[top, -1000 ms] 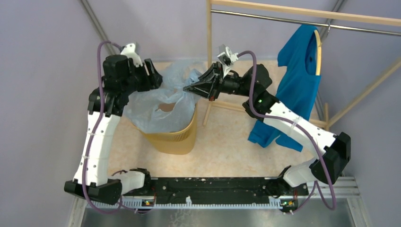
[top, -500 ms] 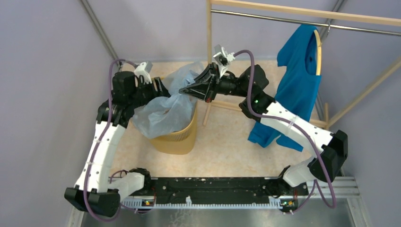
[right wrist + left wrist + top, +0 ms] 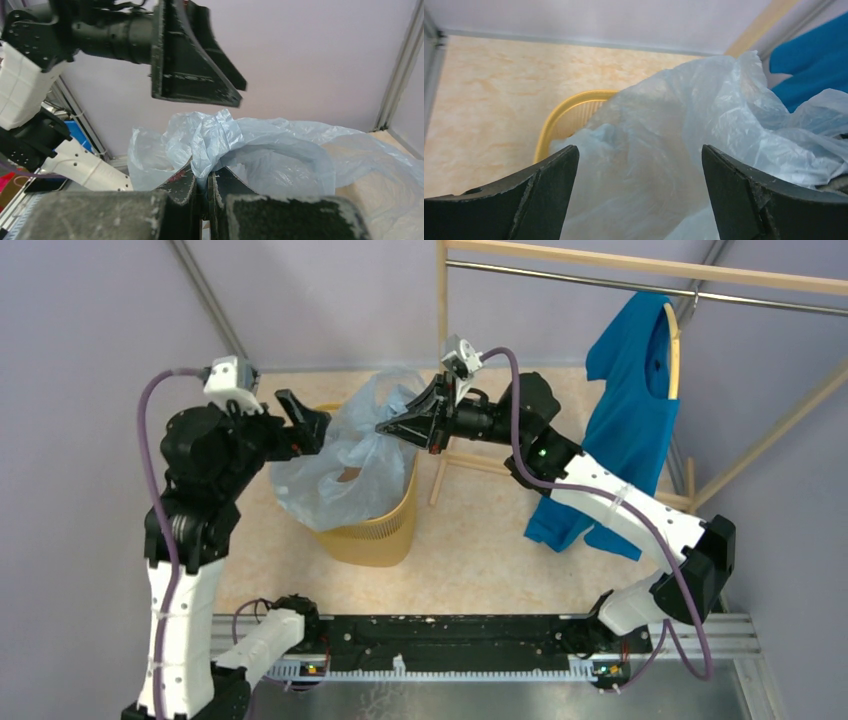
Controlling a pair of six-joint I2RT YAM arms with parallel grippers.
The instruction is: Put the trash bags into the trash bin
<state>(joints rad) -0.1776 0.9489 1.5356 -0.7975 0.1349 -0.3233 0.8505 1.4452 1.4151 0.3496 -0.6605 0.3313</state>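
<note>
The trash bag (image 3: 340, 465), a thin pale blue film, is draped over and into the yellow mesh trash bin (image 3: 378, 532). My right gripper (image 3: 386, 428) is shut on a bunched fold of the bag's right edge above the rim; in the right wrist view its jaws (image 3: 205, 182) pinch the trash bag (image 3: 250, 145). My left gripper (image 3: 316, 428) stands open at the bag's left side, holding nothing. Between its wide-apart fingers (image 3: 549, 195) the left wrist view shows the trash bag (image 3: 674, 150) and the bin's rim (image 3: 555, 124). The left gripper (image 3: 195, 65) also shows in the right wrist view, above the bag.
A wooden clothes rack (image 3: 440, 350) stands just right of the bin, its post close to the rim. A bright blue shirt (image 3: 630, 420) hangs from the rack's rail at the right. Purple walls close in the left and back.
My left gripper has opened wider, and its arm has risen a little. The right gripper still holds the same fold.
</note>
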